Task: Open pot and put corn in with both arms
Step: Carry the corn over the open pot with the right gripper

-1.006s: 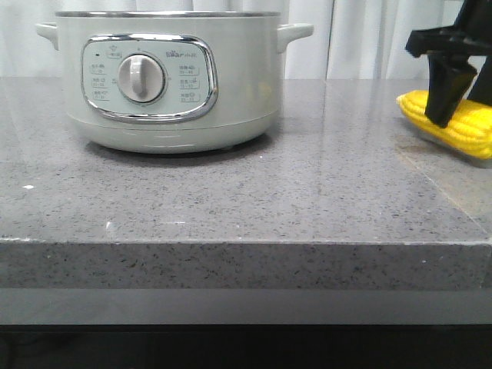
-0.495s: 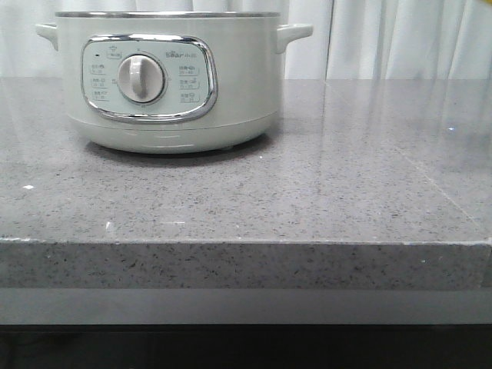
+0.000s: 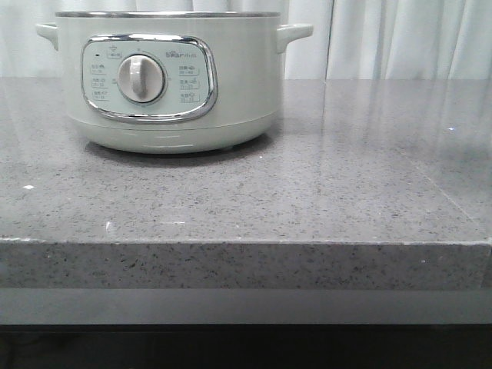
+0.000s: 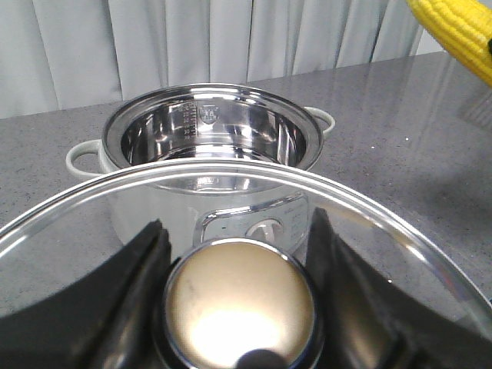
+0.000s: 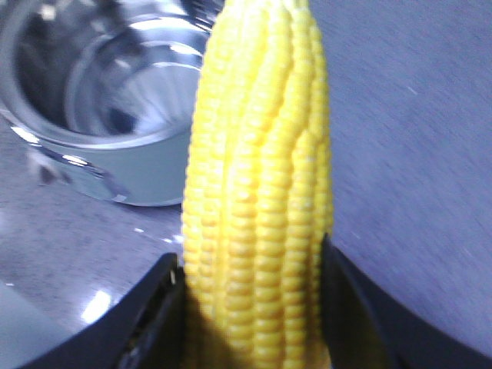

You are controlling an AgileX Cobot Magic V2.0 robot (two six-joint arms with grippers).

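Observation:
The pale grey-green pot (image 3: 165,81) stands at the back left of the grey stone counter, its dial panel facing me. In the left wrist view the pot (image 4: 211,142) is open, its steel inside bare. My left gripper (image 4: 238,296) is shut on the round knob (image 4: 240,304) of the glass lid (image 4: 361,223), held above and in front of the pot. My right gripper (image 5: 254,307) is shut on the yellow corn (image 5: 261,192), held in the air with the open pot (image 5: 108,115) below and beyond it. The corn's end shows in the left wrist view (image 4: 457,31). Neither gripper shows in the front view.
The grey speckled counter (image 3: 307,192) has its front edge near me. White curtains (image 3: 384,38) hang behind it.
Two seconds ago my right gripper stood over the corn lying at the right edge of the counter. Both have since left the front view, the corn lifted in the gripper.

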